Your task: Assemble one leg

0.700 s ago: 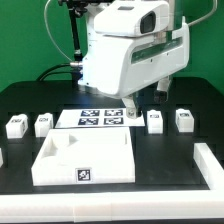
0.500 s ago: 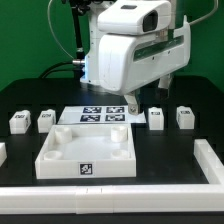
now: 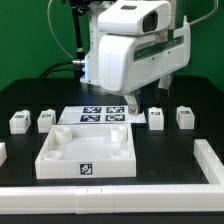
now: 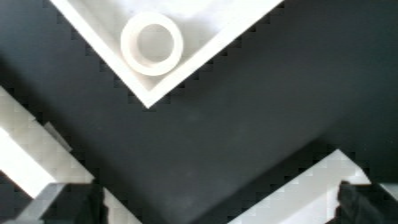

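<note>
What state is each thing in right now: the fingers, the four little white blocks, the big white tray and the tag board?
Black gripper fingers: open, nothing between them.
Four small white stubby plastic leg blocks: loose on the black table, none in a socket.
Large white square tray-like piece: lying flat, open side up; its round corner socket empty.
Thin flat white marker board: lying flat on the table.

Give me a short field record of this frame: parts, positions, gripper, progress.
legs: four legs loose on the table, two on each side of the marker board
tray-like piece: flat in front of the marker board, no leg attached
gripper: open, empty, above bare table near a tray corner socket
progress: no leg picked up yet
</note>
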{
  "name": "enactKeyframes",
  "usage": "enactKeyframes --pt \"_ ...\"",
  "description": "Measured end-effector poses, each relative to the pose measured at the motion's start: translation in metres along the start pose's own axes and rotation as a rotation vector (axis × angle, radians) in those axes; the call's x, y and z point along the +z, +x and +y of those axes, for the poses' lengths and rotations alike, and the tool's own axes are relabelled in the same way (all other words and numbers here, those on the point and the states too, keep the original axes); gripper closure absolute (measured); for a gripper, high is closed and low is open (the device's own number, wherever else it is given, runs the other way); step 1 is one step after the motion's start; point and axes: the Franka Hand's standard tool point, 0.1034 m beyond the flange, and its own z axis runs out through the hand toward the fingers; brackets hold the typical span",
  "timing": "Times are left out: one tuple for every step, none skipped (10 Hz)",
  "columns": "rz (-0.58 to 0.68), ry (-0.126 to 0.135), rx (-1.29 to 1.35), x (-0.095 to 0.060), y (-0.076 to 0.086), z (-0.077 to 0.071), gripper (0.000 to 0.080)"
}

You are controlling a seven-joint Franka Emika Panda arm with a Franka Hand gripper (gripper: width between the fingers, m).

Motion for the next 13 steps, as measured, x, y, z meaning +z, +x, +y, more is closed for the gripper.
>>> enactKeyframes --pt "0.000 0.000 0.000 0.000 0.000 0.000 0.0150" --pt "0.000 0.000 0.000 0.000 0.000 0.000 0.0150" --pt "0.000 0.001 0.000 0.000 0.000 0.000 0.0150" --pt "-0.001 0.001 0.000 0.001 0.000 0.000 0.0150" --pt "-0.001 0.001 0.000 0.001 0.000 0.000 0.0150" --pt "0.000 -0.002 -0.112 0.004 -0.008 -0.005 0.0150" --pt "-0.016 0.014 -0.198 0.008 -0.022 -0.016 0.0150" --pt "-0.025 0.025 -0.267 0.009 -0.029 -0.021 0.0150" --pt "-0.038 0.028 -0.356 0.012 -0.034 -0.024 0.0150" --pt "-0.046 0.035 -0.355 0.013 -0.042 -0.029 0.0150" --pt "-0.046 0.034 -0.353 0.013 -0.042 -0.028 0.0150" --pt "-0.046 0.036 -0.353 0.014 -0.041 -0.028 0.0150" --pt "-0.046 0.036 -0.353 0.014 -0.042 -0.028 0.0150"
